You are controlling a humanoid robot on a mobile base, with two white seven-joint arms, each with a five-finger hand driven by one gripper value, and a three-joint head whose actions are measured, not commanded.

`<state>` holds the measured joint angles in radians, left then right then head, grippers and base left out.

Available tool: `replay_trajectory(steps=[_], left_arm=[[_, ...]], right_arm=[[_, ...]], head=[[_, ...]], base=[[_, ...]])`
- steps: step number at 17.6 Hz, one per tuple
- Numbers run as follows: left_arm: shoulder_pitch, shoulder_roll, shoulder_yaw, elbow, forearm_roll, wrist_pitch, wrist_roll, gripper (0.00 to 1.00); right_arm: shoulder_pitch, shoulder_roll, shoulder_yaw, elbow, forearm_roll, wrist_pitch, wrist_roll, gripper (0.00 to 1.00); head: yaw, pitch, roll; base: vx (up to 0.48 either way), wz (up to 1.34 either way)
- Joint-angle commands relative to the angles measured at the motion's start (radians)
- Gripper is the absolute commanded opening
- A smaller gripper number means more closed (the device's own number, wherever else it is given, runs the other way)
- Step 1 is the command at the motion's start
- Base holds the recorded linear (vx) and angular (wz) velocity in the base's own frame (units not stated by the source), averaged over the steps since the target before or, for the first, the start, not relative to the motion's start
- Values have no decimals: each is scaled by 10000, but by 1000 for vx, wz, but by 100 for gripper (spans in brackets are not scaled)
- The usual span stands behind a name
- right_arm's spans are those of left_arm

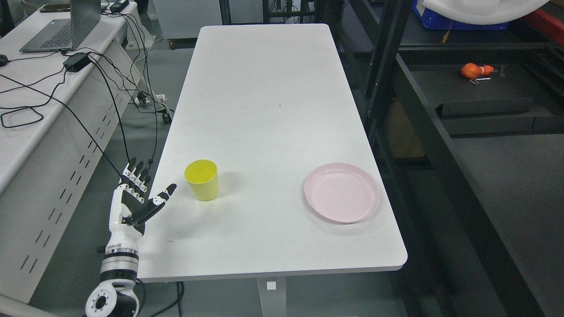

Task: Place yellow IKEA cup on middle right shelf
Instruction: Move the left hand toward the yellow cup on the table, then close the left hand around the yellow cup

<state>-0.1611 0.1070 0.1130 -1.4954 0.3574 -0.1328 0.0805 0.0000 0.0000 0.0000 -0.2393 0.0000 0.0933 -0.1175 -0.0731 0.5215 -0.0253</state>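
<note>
Plainly the reach: the left hand (134,200), fingers spread and empty, hovers just left of the upright yellow cup (202,179) on the counter (264,110). Next, I judge, it must close around the cup's side.

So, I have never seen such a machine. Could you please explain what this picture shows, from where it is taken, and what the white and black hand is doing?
The picture comes from a camera on the head of a humanoid robot, looking down at a white table. The jointed thing at the lower left is its left robot hand, fingers spread and holding nothing. Its right hand is not in view. On the table stand a yellow cup, upright and just right of the hand, not touched, and a pink plate further right. A dark shelf unit stands to the right of the table. A desk with a laptop and cables is at the left.
</note>
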Motion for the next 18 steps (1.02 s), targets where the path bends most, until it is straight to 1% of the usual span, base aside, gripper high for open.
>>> replay_trajectory(steps=[1,6,10,13,18], left_arm=[[-1255,-180,-407,2495,0,9,-7,99],[-1900,-302,-1679,3049,0,9,-22,99],[-1993,-440,-2539,3050,15,9,-267,99],[-1963,-594,-2633,3126,0,9,-283,99],[-1993,-518,-2495,3801,0,9,-268,99]], right_arm=[[138,-175,169,0,-245,3,9,99],[138,-175,169,0,-245,3,9,99],[138,-175,169,0,-245,3,9,99],[138,-175,169,0,-245,3,9,99],[138,-175,169,-15,-245,3,9,99]], head=[[0,0,0],[0,0,0],[0,0,0],[0,0,0],[0,0,0]], base=[[0,0],[0,0],[0,0],[0,0],[0,0]])
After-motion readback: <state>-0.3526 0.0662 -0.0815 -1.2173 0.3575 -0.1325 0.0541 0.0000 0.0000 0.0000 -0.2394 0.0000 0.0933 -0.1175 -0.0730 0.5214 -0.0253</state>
